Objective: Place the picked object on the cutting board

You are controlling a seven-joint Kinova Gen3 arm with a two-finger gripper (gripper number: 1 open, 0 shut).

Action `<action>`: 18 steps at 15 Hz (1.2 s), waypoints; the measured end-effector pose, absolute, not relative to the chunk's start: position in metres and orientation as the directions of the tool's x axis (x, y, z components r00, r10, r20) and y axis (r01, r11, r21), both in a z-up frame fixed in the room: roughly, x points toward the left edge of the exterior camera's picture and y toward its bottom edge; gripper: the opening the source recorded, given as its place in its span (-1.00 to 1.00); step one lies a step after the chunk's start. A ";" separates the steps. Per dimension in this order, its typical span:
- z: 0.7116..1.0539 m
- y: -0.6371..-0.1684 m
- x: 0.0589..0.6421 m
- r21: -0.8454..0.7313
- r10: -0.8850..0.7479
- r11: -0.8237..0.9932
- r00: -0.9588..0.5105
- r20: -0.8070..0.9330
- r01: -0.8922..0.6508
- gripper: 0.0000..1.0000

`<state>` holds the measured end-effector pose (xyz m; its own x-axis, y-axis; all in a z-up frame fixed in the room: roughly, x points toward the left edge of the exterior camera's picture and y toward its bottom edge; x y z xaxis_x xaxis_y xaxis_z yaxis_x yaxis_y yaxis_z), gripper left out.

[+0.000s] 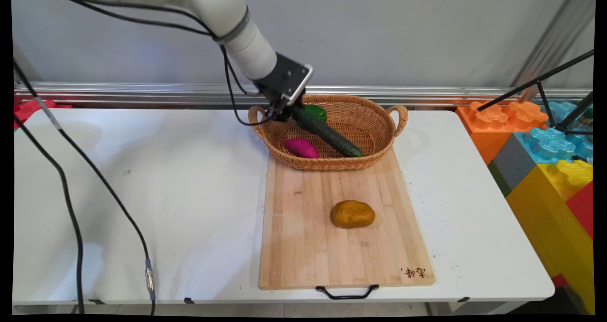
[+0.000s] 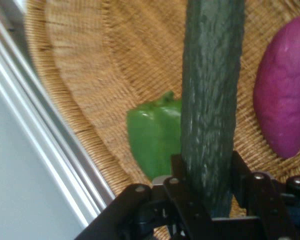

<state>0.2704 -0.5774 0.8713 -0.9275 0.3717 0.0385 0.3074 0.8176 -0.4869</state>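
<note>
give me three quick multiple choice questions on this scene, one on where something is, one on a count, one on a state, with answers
1. Where does the potato lie?
A. in the wicker basket
B. on the wooden cutting board
C. on the bare table

2. How many vegetables are in the wicker basket?
A. one
B. two
C. three

3. What is the state of the gripper?
A. open above the potato
B. shut on the cucumber
C. shut on nothing

Answers:
1. B, it sits alone on the cutting board in front of the basket.
2. C, the cucumber, a purple sweet potato and a green bell pepper are all inside the rim.
3. B, in the hand view the jaws press on both sides of the cucumber's near end.
</note>
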 end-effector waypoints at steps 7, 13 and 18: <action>0.939 -0.541 0.243 -0.537 0.287 0.829 -0.944 0.165 0.158 -1.00; 0.959 -0.485 0.210 -0.431 0.154 0.902 -0.943 0.296 0.012 -1.00; 0.938 -0.450 0.202 -0.308 -0.068 0.935 -0.941 0.331 -0.176 -1.00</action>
